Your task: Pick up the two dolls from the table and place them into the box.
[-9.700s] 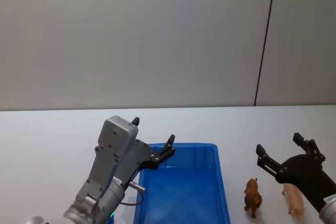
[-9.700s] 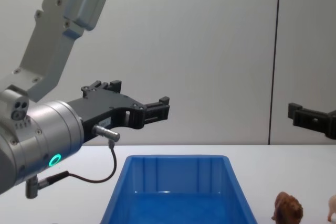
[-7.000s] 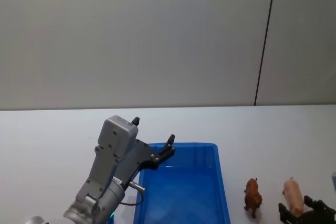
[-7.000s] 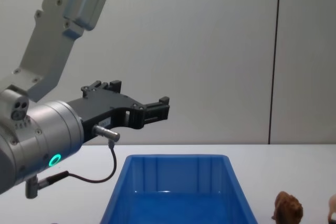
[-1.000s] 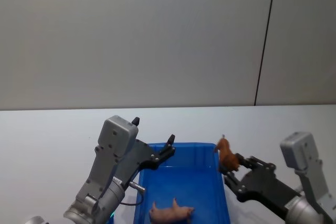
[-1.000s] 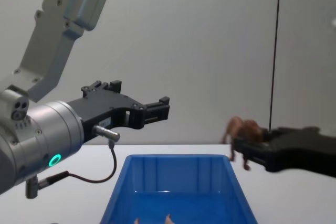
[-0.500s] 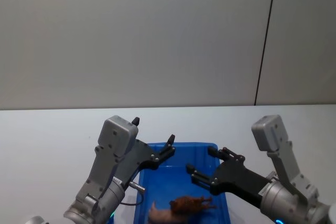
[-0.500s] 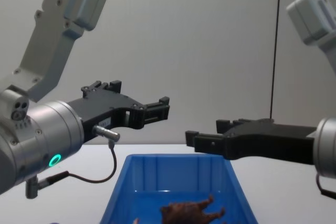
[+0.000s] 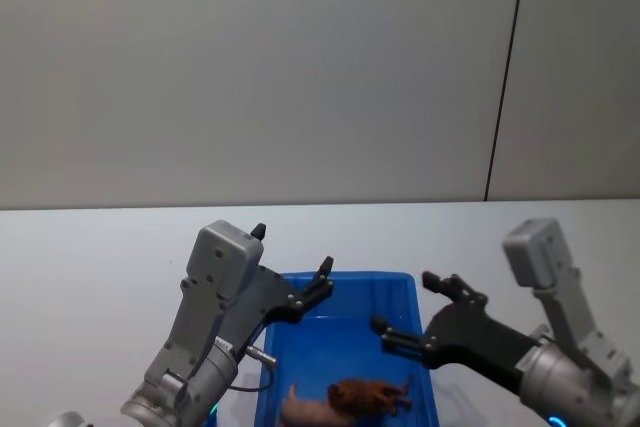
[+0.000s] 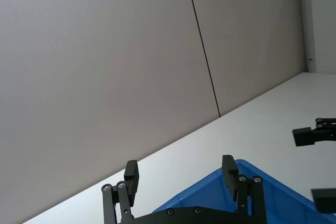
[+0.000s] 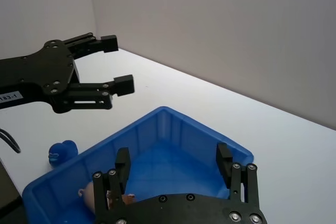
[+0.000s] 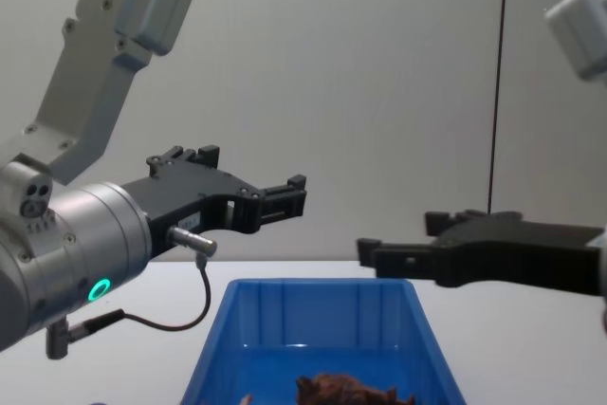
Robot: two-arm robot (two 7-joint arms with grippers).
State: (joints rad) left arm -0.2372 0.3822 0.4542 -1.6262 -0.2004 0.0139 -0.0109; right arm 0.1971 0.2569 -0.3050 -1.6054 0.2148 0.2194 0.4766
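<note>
Right gripper (image 11: 173,157) fingers spread wide above blue box (image 11: 140,136), pink doll (image 11: 87,193) partly visible inside. Left gripper (image 11: 118,62) farther off, jaws apart, over white table (image 11: 294,145).

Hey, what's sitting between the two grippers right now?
In the head view, just the far end of the box, between left gripper and right gripper. The brown doll and pink doll lie in it, nearer the robot.

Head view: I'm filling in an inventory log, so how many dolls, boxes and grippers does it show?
Dolls: 2, the reddish-brown doll and the pale pink doll, both inside the blue box
Boxes: 1
Grippers: 2, the left gripper and the right gripper, both open
Total: 5
</note>
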